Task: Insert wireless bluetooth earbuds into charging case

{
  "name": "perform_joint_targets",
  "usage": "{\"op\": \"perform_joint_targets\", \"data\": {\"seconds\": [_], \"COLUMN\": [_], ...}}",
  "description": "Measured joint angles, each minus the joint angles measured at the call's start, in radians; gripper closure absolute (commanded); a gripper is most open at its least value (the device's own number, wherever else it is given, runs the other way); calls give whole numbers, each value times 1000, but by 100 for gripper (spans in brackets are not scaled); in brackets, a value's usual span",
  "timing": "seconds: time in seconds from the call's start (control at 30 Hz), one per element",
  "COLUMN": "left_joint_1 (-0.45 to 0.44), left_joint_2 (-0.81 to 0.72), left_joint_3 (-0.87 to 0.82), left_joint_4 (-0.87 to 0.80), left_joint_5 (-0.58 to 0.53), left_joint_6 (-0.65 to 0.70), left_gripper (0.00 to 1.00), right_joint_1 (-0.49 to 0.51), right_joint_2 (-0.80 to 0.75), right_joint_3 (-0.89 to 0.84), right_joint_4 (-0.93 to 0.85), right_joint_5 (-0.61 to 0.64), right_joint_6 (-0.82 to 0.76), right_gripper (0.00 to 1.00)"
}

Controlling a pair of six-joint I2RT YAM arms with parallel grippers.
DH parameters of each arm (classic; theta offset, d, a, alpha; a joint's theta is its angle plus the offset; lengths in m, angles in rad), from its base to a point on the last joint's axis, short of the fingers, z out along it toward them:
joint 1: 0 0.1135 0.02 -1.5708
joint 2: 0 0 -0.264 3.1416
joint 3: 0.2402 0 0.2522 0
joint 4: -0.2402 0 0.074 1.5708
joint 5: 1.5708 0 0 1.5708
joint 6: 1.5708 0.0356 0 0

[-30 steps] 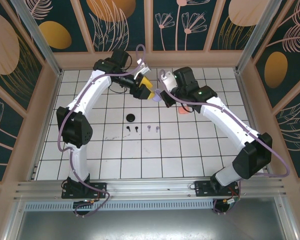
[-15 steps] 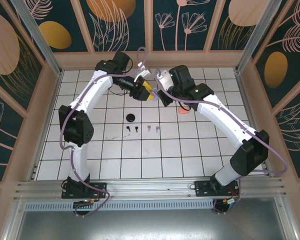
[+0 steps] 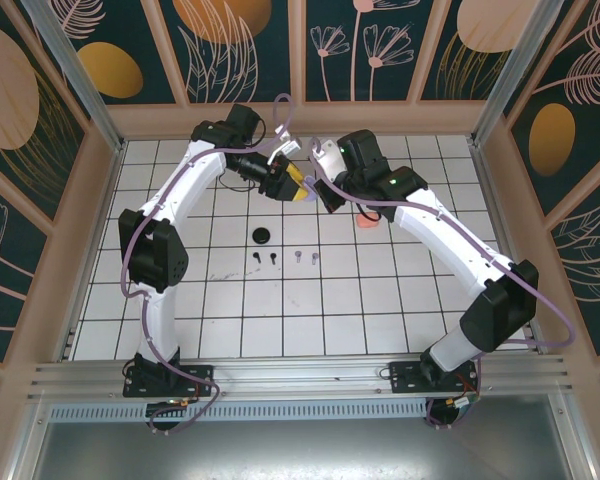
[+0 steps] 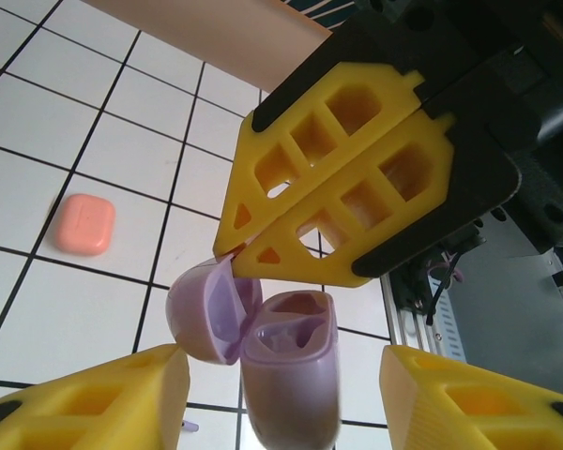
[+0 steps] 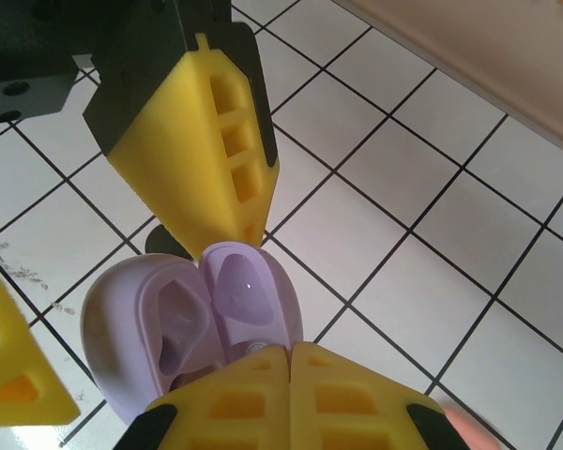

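Now, top view: left gripper (image 3: 300, 188) and right gripper (image 3: 322, 193) meet tip to tip toward 12 o'clock of the table (image 3: 280, 320). A second ago they were already together, and the right arm has barely moved since. Black earbuds (image 3: 255, 258) and lilac earbuds (image 3: 298, 257) lie in a row on the tiles at 6 o'clock of the grippers. Black case (image 3: 263, 236) sits just above the black pair. Coral case (image 3: 368, 222) is at 4 o'clock of the grippers. No bud is picked up yet.

Left wrist: lilac case (image 4: 291, 375) hangs clear of the table, lid (image 4: 211, 305) flipped open toward 9 o'clock, sockets look empty. Left fingers (image 4: 94, 403) sit at 7 and 5 o'clock, about half open and closing in. The 7 o'clock one touches the lid and the other is apart from the body, so no grip yet. Right fingers (image 4: 338, 178) come in from 1 o'clock, pressed together, tips on the lid's edge.

Right wrist: right fingers at 6 o'clock, closed, lid rim looks pinched between them. One left finger drops in from 11 o'clock onto the lid.

Likely a handover: once the left clamps, the right is free for the lilac earbuds.
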Motion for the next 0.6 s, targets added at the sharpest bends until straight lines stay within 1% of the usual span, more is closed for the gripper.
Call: {"op": "perform_joint_targets", "data": {"seconds": [0.17,0.33,0.5,0.6], "left_joint_1": [-1,-4,-4,-3], "left_joint_2": [7,12,16,16], "left_joint_3": [0,0,0,0], "left_joint_4": [0,0,-1,-1], "left_joint_5": [14,18,24,24], "left_joint_6": [0,0,3,4], "left_gripper": [49,56,58,58], "right_joint_1": [3,6,8,10], "right_joint_2": [1,6,16,22], "right_joint_3": [11,23,33,40], "right_joint_4": [0,0,0,0], "right_joint_5": [0,0,3,8], "right_joint_6": [0,0,0,0], "right_gripper": [100,100,100,100]}}
